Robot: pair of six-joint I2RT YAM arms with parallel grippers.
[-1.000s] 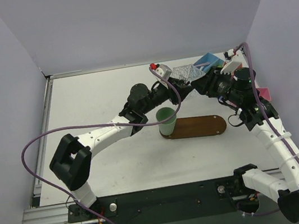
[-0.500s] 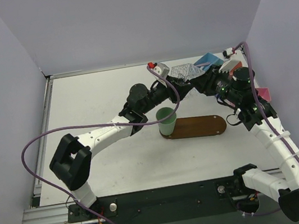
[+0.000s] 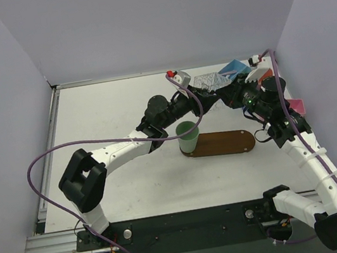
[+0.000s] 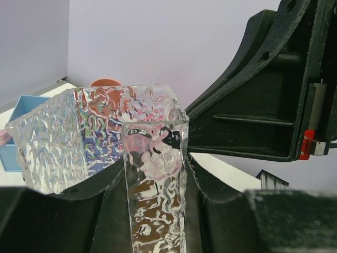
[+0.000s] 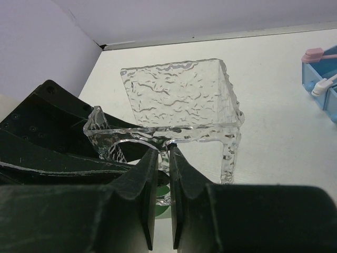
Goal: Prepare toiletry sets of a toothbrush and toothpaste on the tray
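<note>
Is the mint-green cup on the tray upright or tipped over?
Upright: the cup stands at the left end of the tray, round mouth facing up.

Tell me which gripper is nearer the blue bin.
Right. The right gripper sits just in front of the blue bin; the left gripper lies farther left, across the clear box.

We are seeing a clear box [image 5: 181,100] with a rippled, water-like pattern, and in the left wrist view it is catching red, pink and blue tints. In the overhead view a mint-green cup [image 3: 187,137] is standing out against the dark brown tray [image 3: 226,143] and the off-white counter [image 3: 108,110]. A blue bin [image 3: 234,68] is showing at upper right. A purple cable [image 3: 30,176] is looping beside the white left arm [image 3: 121,152].
</note>
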